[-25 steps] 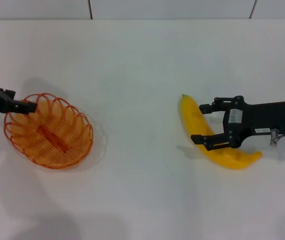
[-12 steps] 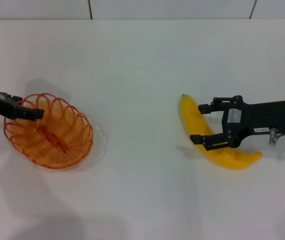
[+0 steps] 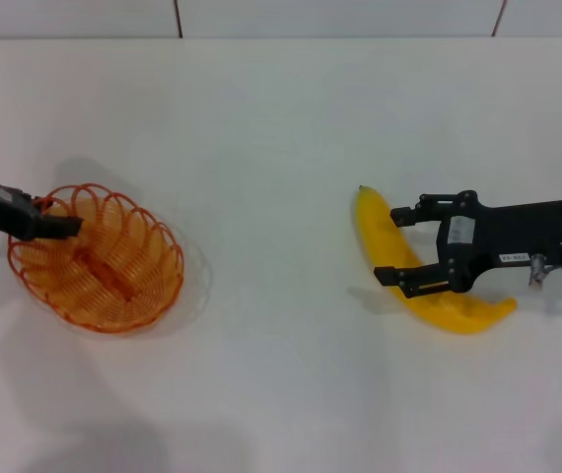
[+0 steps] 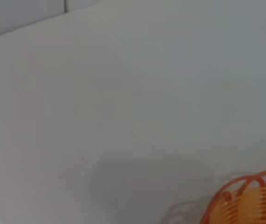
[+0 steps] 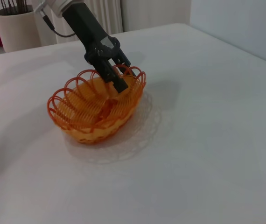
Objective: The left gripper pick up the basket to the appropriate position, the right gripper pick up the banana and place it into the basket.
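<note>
The white desk [image 3: 281,148] is smooth and plain, with a broad bare stretch between the two work spots and open room toward 6 o'clock. Its far edge runs along 12 o'clock in the head view, meeting a pale panelled wall.

The basket [image 3: 96,258] sits near the 9 o'clock side, well apart from the banana [image 3: 421,268], which lies toward 3 o'clock. The basket is a shallow oval of looped orange wire, see-through, with scalloped loops around its rim; nothing but its own wire ribs shows inside. In the right wrist view the basket [image 5: 97,105] rests flat on the desk.

The left tool [image 3: 52,225] reaches in from 9 o'clock and sits at the basket's rim on that side; in the right wrist view the left tool [image 5: 114,77] points down into the rim loops, fingers still mostly open, not pinching the wire.

The right tool [image 3: 396,243] comes in from 3 o'clock, spread wide, one finger on each side of the banana's middle, not closed on it. The banana is smooth, bright yellow, gently curved, lying flat with one tip toward 11 o'clock.
</note>
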Robot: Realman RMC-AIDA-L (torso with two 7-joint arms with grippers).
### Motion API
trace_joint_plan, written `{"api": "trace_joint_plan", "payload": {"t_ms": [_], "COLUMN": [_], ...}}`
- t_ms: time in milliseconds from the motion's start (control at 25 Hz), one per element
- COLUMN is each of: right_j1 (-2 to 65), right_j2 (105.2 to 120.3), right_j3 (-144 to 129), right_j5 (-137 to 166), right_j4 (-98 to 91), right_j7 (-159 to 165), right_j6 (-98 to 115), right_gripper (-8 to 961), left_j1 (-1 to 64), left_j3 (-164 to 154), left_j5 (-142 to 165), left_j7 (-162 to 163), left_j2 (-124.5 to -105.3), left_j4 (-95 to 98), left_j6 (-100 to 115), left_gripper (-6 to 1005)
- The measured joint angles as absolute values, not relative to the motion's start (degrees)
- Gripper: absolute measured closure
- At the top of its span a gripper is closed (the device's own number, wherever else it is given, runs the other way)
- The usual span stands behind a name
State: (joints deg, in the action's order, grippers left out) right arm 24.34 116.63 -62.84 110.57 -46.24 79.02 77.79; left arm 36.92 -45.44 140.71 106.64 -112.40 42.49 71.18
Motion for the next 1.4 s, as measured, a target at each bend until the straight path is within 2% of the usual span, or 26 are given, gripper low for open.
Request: {"api": "trace_joint_plan", "payload": {"t_ms": [200, 480, 640, 960, 1400], "right_j1": [24.35, 24.38, 24.43, 24.47, 24.92], "right_j2": [116.63, 116.63, 116.63, 116.63, 116.63], "right_j3": [-62.84, -62.84, -62.84, -62.84, -62.84], "right_j5": [110.57, 110.57, 110.57, 110.57, 110.51], "right_j4": [-46.22, -45.69, -45.54, -45.52, -45.52], "right_j7": [79.02, 79.02, 79.02, 79.01, 79.01], "right_j6": [77.72, 77.57, 77.52, 77.43, 77.43], "right_gripper": [94, 94, 94, 94, 94], "left_j1": [36.76, 37.06, 36.48, 36.13, 36.60], "left_j3": [-45.44, -45.44, -45.43, -45.44, -47.80], "left_j5": [140.71, 140.71, 140.69, 139.89, 129.53], "left_j7": [105.40, 105.74, 106.16, 105.74, 102.01], "left_j2": [-112.72, -112.85, -113.84, -116.16, -116.33], "left_j4": [42.66, 43.35, 47.11, 51.52, 49.98], "left_j6": [70.69, 70.97, 72.75, 73.91, 72.36], "left_gripper": [410, 702, 864, 876, 874]}}
